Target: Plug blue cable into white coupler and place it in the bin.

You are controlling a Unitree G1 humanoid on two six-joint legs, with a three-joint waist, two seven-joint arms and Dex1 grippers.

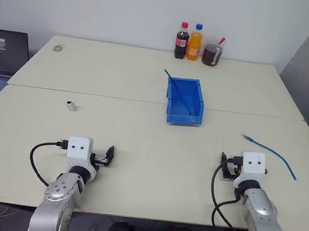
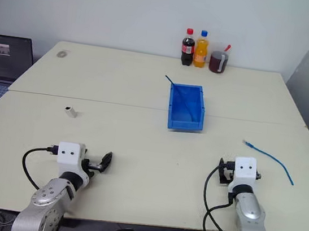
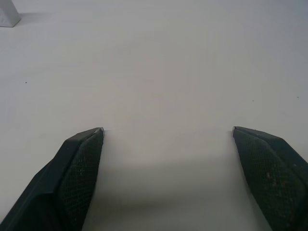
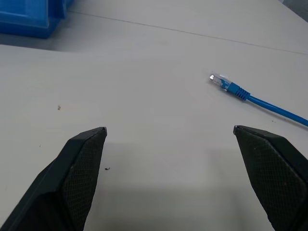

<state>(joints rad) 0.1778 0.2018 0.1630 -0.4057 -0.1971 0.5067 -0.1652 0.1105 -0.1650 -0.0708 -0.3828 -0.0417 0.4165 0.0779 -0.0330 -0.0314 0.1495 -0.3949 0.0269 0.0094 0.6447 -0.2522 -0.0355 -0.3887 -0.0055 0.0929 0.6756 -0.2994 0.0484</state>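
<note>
Both hands, left (image 1: 109, 155) and right (image 1: 225, 165), stand wide and empty. We judge pickup pending: right takes cable (image 1: 270, 150) at two o'clock; left takes coupler (image 1: 72, 105) at eleven.

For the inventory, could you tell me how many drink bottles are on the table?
2, side by side at the far edge: a dark cola bottle with a red cap and an orange bottle with a blue cap just right of it. None seem hidden.

Both eye views look forward and down from the head over the whole counter (image 1: 140, 136), sharing nearly the same scene. Each wrist view sits low, close to the counter, looking along its own end effector.
</note>
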